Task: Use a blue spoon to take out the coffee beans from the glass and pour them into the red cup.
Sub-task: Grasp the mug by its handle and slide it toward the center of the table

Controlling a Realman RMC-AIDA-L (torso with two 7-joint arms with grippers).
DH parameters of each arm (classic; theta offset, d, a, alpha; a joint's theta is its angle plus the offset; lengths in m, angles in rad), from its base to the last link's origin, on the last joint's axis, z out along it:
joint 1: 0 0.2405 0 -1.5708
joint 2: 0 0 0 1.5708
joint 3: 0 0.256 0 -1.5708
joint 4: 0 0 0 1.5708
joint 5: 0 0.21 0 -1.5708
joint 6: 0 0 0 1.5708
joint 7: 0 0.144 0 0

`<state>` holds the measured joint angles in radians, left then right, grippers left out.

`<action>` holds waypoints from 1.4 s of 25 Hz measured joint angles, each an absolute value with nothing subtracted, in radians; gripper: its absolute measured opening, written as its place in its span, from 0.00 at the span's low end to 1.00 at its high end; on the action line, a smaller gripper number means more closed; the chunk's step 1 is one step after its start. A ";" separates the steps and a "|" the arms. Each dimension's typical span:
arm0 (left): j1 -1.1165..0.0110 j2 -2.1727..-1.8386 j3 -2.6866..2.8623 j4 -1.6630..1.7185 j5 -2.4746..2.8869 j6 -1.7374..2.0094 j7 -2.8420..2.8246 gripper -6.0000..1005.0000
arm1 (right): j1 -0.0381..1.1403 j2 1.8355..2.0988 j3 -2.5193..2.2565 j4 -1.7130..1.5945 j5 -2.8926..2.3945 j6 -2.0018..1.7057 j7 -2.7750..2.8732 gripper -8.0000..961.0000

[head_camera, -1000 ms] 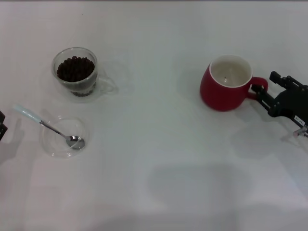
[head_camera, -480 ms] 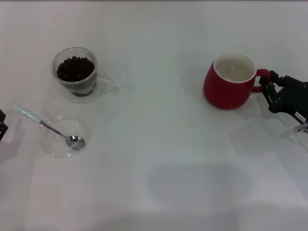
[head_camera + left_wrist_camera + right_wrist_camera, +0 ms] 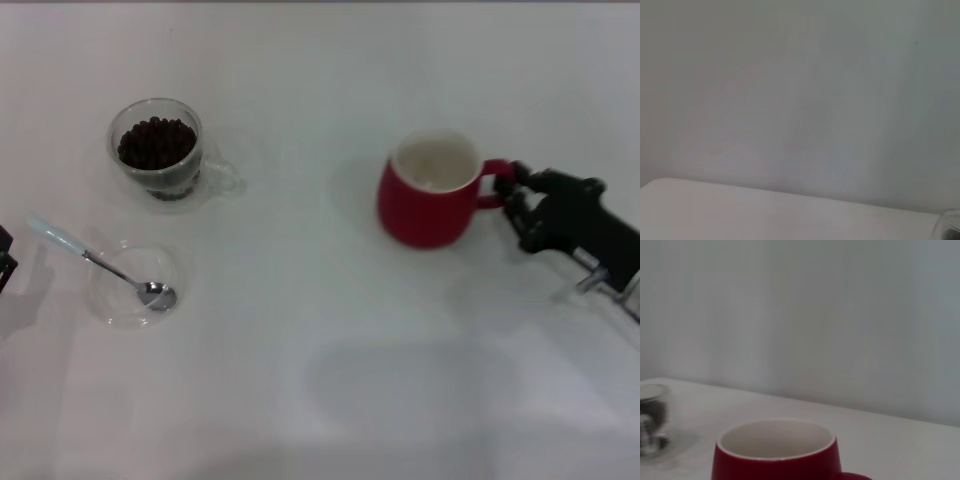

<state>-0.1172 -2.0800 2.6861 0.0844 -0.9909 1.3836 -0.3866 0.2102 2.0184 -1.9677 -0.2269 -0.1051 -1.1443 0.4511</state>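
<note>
right gripper [image 3: 512, 190] clamped on the loop handle of the red cup [image 3: 425, 195], cup body just left of it, glass [image 3: 158, 148] of coffee beans [image 3: 156, 141] way off left, blue spoon [image 3: 98, 264] resting in a clear saucer [image 3: 133, 283] nearer, left gripper [image 3: 5, 262] parked at far edge, grip unclear

Right arm working at the right of the frame, left arm idling at the left edge.

The right gripper [image 3: 512, 190] is reaching in from the right edge at mid-height, its jaws closing on the red cup's [image 3: 425, 205] handle. The left gripper [image 3: 4, 262] is showing only as a dark sliver at the left edge.
</note>
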 joint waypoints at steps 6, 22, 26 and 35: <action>-0.121 -2.080 2.686 0.084 -0.991 1.384 -0.387 0.85 | 0.211 2.020 -2.133 -0.312 -0.100 -1.132 0.452 0.19; -0.133 -2.080 2.686 0.086 -0.982 1.384 -0.387 0.86 | 0.212 2.020 -2.175 -0.354 -0.095 -1.081 0.454 0.16; -0.137 -2.080 2.686 0.086 -0.982 1.384 -0.386 0.86 | 0.212 2.019 -2.177 -0.353 -0.098 -1.085 0.454 0.15; -0.141 -2.080 2.686 0.086 -0.982 1.384 -0.387 0.86 | 0.205 2.016 -2.191 -0.344 -0.105 -1.107 0.443 0.15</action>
